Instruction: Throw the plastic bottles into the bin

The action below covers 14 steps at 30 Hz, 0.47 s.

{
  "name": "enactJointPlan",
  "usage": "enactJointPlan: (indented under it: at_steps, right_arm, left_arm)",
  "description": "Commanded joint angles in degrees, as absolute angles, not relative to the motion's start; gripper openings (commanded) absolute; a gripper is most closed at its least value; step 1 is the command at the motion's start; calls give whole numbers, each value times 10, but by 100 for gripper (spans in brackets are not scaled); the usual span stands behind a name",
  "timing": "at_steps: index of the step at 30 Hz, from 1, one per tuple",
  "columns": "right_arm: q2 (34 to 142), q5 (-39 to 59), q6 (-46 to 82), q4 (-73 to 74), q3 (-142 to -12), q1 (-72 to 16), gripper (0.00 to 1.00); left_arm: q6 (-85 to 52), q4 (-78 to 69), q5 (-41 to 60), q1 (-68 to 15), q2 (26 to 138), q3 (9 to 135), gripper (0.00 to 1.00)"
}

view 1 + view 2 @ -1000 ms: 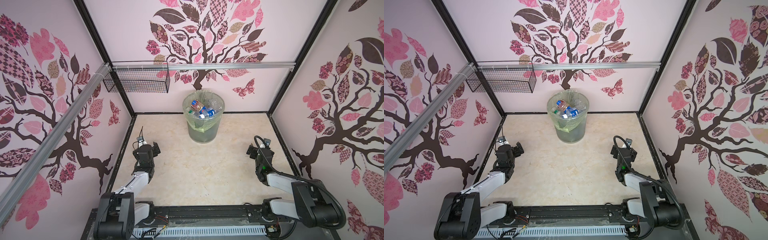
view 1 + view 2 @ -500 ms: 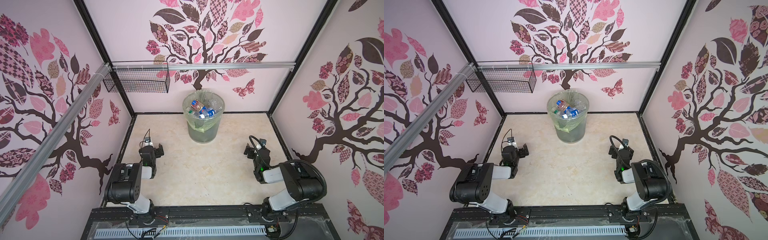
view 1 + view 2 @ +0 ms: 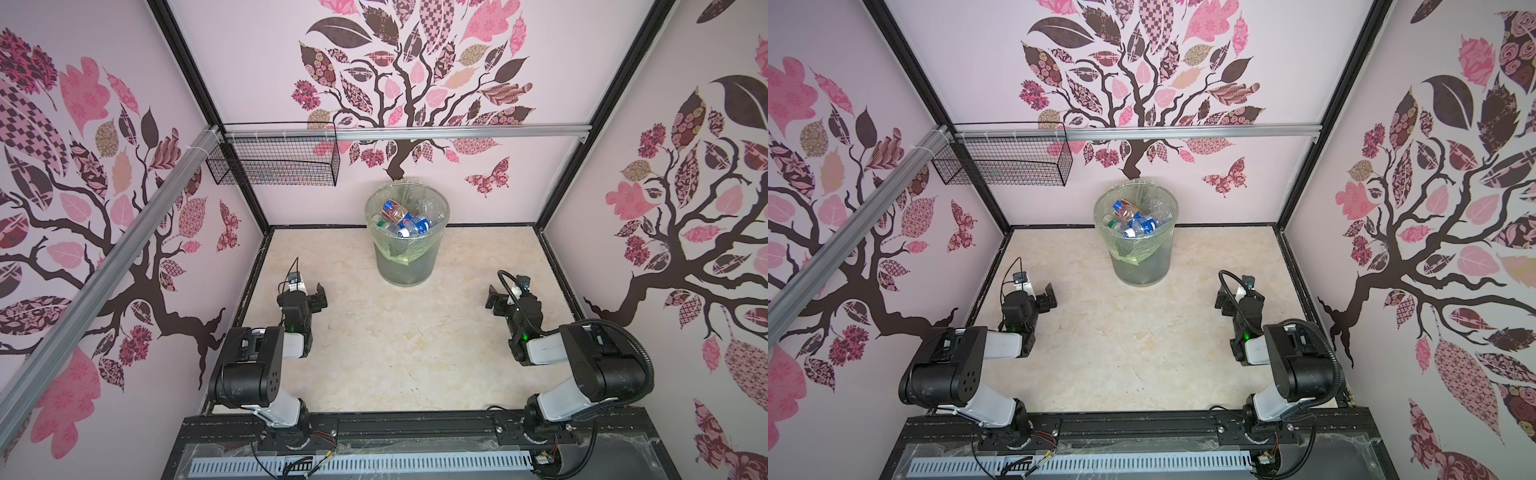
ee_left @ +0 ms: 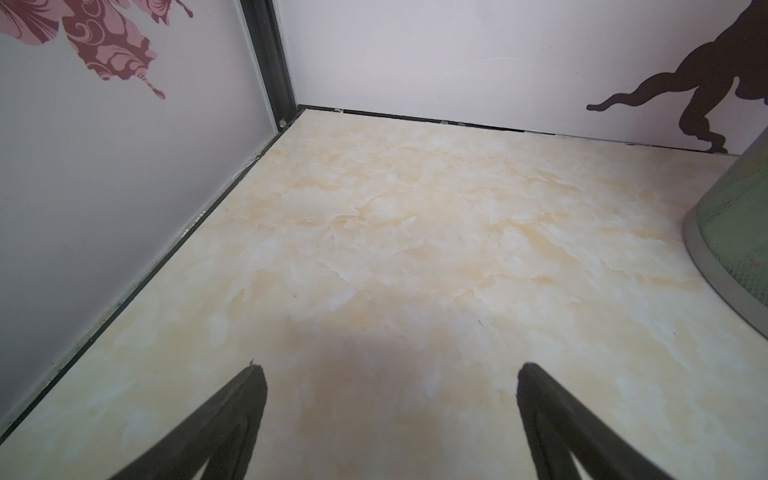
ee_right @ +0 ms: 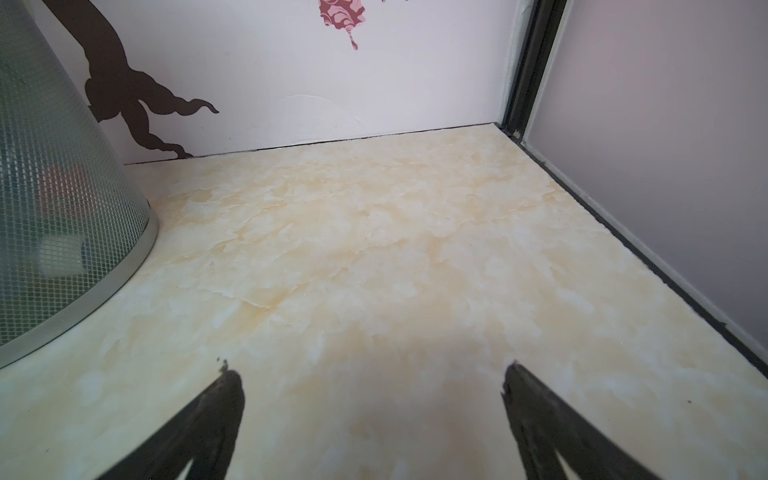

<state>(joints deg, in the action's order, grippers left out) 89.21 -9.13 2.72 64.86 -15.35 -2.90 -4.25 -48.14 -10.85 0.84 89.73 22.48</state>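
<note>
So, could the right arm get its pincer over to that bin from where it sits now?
Probably yes. The right pincer hangs open and empty, and only bare floor lies between it and the bin. The bin's rim stands above the pincer, though, so the arm would have to lift.

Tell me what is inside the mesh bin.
A pale green bag lines the mesh bin, and plastic bottles lie piled inside, several clear with blue labels. The lower bottles are covered by the top ones, so their number cannot be told.
</note>
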Motion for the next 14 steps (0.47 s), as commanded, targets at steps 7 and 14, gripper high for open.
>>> enactJointPlan:
  at_steps: [7, 14]
  right_arm:
    - [900, -86, 25, 661, -168, -28, 100]
    - [895, -85, 25, 664, -163, -28, 100]
  left_arm:
    - [-37, -492, -105, 9, 893, 222, 98]
    - [-37, -494, -105, 9, 892, 221, 98]
